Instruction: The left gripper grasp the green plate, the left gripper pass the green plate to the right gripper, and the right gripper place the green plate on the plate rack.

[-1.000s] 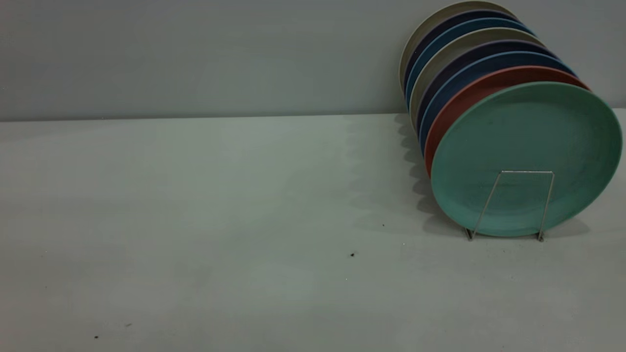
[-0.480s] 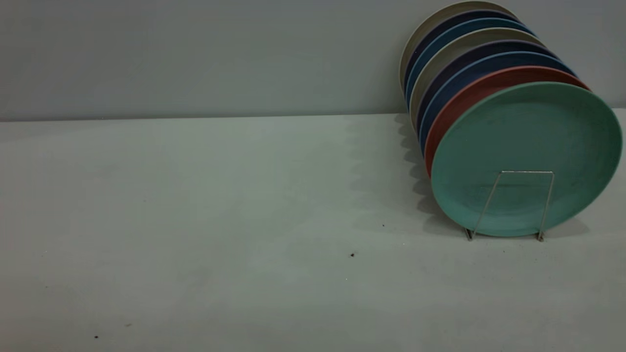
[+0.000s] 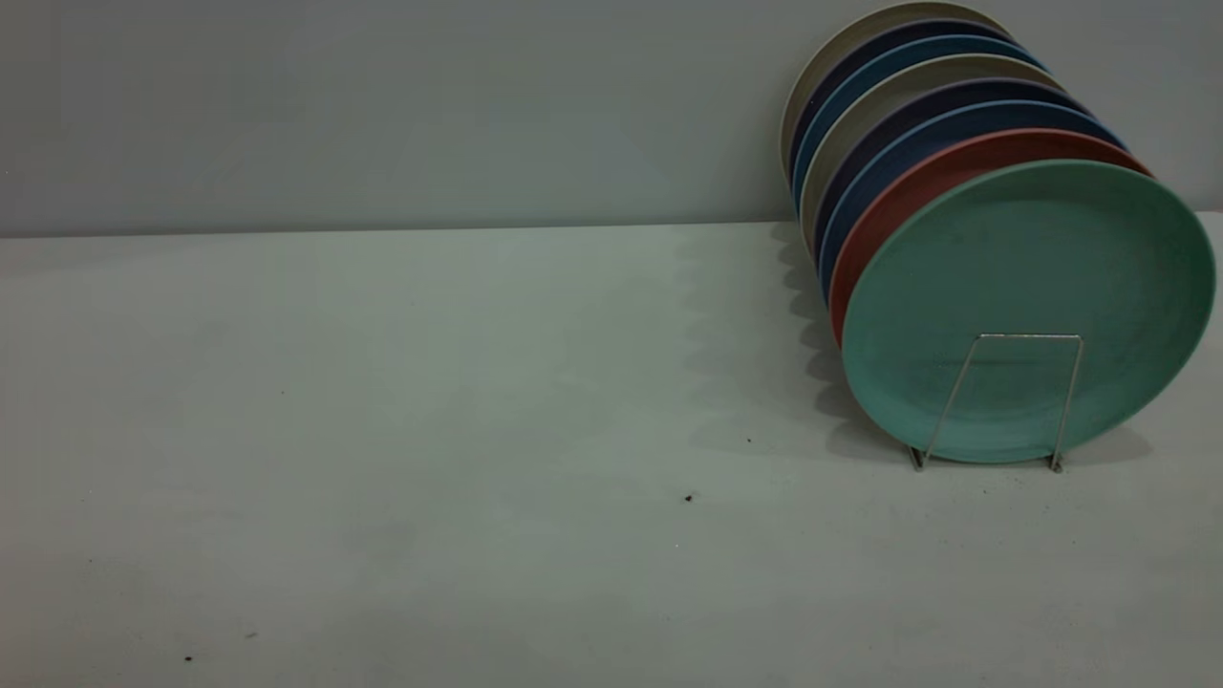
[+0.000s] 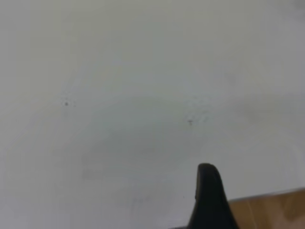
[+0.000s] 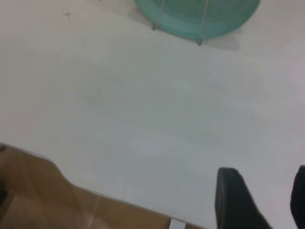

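Already the green plate stands upright in the plate rack at our table's three o'clock, fronting the salmon plate; we judge it light, stiff, smooth (best pinched at the rim); right gripper hangs parted, empty; left gripper shows one finger, so we cannot tell.

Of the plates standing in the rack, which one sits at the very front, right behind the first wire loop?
The green plate. It is the only green one, its whole face shows behind the front loop of the rack, and the red plate and the others line up behind it.
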Action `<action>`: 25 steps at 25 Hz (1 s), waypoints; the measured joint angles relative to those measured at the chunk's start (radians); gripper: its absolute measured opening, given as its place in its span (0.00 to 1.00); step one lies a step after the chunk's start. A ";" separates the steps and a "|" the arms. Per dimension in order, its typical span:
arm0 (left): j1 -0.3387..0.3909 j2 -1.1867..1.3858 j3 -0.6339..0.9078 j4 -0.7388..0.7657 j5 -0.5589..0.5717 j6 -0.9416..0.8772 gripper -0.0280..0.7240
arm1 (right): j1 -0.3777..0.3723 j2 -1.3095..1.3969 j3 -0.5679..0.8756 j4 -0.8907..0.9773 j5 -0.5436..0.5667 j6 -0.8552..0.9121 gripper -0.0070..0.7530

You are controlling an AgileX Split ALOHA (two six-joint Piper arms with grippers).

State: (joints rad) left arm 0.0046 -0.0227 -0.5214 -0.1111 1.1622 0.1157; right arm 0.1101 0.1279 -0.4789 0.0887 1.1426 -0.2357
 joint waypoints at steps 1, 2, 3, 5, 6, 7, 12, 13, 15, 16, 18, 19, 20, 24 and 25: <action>-0.008 0.000 0.004 0.004 -0.001 -0.002 0.74 | 0.000 0.000 0.000 0.000 0.000 0.001 0.42; -0.017 0.000 0.010 0.012 -0.001 -0.004 0.74 | 0.000 0.000 0.000 0.000 0.000 0.001 0.42; -0.024 0.000 0.022 0.019 -0.010 -0.005 0.74 | 0.000 0.000 0.000 0.000 0.000 0.001 0.42; -0.040 0.000 0.032 0.023 -0.017 -0.009 0.74 | 0.000 0.000 0.000 0.001 0.000 0.001 0.42; -0.042 0.000 0.034 0.026 -0.020 -0.011 0.74 | 0.000 0.000 0.000 0.002 0.000 0.001 0.42; -0.045 0.000 0.034 0.028 -0.022 -0.014 0.73 | 0.000 0.000 0.000 0.002 0.000 0.001 0.42; -0.061 0.000 0.034 0.033 -0.024 -0.028 0.73 | 0.000 0.000 0.000 0.003 -0.001 0.001 0.42; -0.061 0.000 0.034 0.033 -0.024 -0.029 0.73 | 0.000 0.000 0.000 0.003 -0.001 0.001 0.42; -0.062 0.000 0.034 0.033 -0.024 -0.029 0.73 | 0.000 0.000 0.000 0.004 -0.001 0.001 0.42; -0.063 0.000 0.034 0.033 -0.024 -0.029 0.73 | 0.000 0.000 0.000 0.004 -0.001 0.001 0.42; -0.063 0.000 0.034 0.033 -0.024 -0.030 0.73 | 0.000 0.000 0.000 0.006 -0.002 0.001 0.42; -0.063 0.000 0.034 0.033 -0.024 -0.030 0.73 | 0.000 0.000 0.000 0.006 -0.002 0.001 0.42; -0.063 0.000 0.034 0.033 -0.024 -0.030 0.73 | 0.000 0.000 0.000 0.006 -0.002 0.001 0.42; -0.063 0.000 0.034 0.033 -0.024 -0.029 0.73 | 0.000 -0.002 0.000 0.006 -0.002 0.001 0.42; -0.063 0.000 0.034 0.033 -0.024 -0.029 0.73 | 0.000 -0.012 0.000 0.006 -0.002 0.001 0.42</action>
State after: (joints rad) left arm -0.0579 -0.0227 -0.4871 -0.0776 1.1382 0.0869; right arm 0.1101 0.1154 -0.4789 0.0946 1.1403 -0.2348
